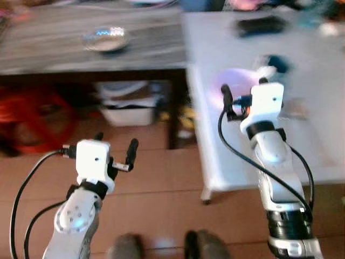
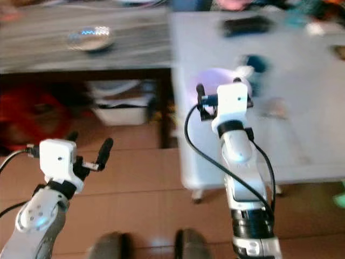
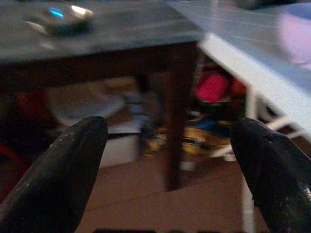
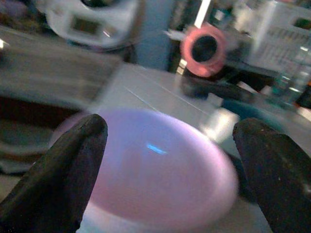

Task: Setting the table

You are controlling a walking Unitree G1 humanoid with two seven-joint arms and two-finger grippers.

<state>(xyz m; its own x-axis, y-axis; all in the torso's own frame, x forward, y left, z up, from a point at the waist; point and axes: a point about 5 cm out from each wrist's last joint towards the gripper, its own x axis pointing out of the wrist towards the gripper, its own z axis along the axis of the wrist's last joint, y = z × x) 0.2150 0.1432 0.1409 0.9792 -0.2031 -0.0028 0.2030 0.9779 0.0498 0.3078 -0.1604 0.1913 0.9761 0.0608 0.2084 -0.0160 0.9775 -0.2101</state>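
Right gripper (image 4: 165, 160) spread wide, empty, before pink bowl (image 4: 160, 165) | left gripper (image 3: 170, 160) spread, empty

1. On my left wrist camera I see the left gripper (image 3: 170, 179), its two black fingers (image 3: 53, 174) spread wide with nothing between them.
2. Beyond the fingers stands a dark wooden table (image 3: 112, 34), and a shiny silver dish (image 3: 60, 18) lies on its top.
3. Just beside it is a white table (image 3: 243, 53); a pale pink thing (image 3: 296, 31) lies on it, too blurred to name.
4. Under the tables I see blurred clutter (image 3: 209, 116) on the brown floor (image 3: 141, 204).
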